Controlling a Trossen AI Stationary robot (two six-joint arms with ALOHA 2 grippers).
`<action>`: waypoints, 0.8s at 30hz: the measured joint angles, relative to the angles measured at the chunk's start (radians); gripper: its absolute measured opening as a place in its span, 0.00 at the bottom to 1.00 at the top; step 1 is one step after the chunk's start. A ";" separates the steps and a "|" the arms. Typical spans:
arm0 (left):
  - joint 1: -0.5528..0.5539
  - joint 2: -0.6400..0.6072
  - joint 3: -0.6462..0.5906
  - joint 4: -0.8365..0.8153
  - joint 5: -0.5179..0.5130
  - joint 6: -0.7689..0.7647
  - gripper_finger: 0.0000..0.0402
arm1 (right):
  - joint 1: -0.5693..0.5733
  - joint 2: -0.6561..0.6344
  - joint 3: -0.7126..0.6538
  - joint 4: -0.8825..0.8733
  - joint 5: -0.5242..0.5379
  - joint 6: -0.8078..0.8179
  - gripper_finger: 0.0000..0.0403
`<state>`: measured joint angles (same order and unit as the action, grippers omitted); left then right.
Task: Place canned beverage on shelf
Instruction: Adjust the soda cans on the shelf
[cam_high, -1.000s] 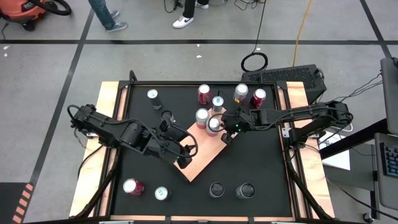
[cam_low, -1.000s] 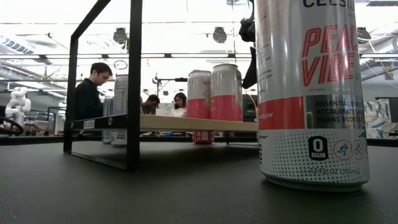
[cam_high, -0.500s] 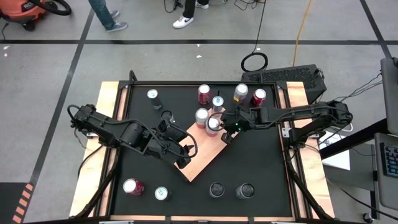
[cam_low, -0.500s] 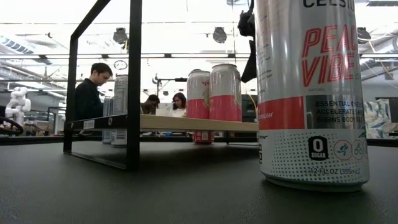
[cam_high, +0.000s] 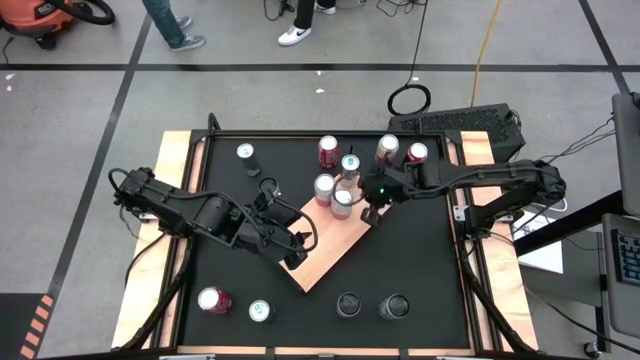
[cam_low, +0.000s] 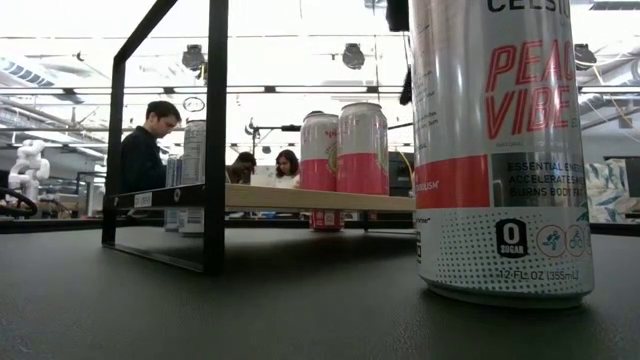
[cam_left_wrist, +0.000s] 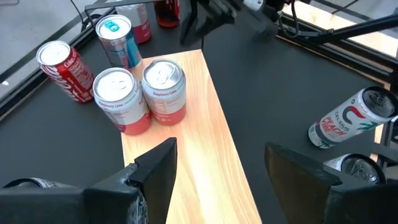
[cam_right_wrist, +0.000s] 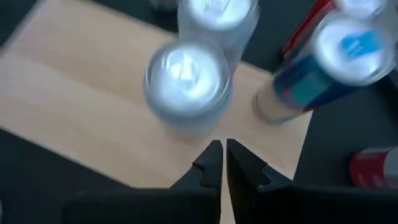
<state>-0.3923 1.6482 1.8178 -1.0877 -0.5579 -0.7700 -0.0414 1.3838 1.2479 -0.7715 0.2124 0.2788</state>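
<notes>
The shelf, a light-brown board with a black frame, stands mid-table. Two silver-and-pink cans stand upright on its far corner; they also show in the left wrist view and the low view. My right gripper hangs above the shelf's far right edge, just right of the cans, with its fingers shut and empty. My left gripper is open above the shelf's near left part, holding nothing.
More cans stand on the black tabletop: several behind the shelf, several along the near edge. One white can stands close to the low camera. People sit in the room beyond.
My right gripper has risen beside the two cans on the shelf and drawn back a little toward the table's far right. Both cans stay upright on the board.
</notes>
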 joint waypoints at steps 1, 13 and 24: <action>0.000 0.000 0.004 -0.003 0.001 -0.008 0.60 | -0.008 0.000 0.024 -0.009 0.000 0.004 0.00; 0.000 -0.030 0.018 0.002 0.001 -0.009 0.60 | -0.237 0.011 0.201 -0.043 -0.083 -0.147 0.00; 0.001 -0.145 0.018 -0.113 -0.114 -0.001 0.60 | -0.308 0.151 0.200 -0.016 -0.192 -0.174 0.00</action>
<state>-0.3912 1.5028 1.8362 -1.2009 -0.6715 -0.7711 -0.3496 1.5344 1.4483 -0.7877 0.0207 0.1049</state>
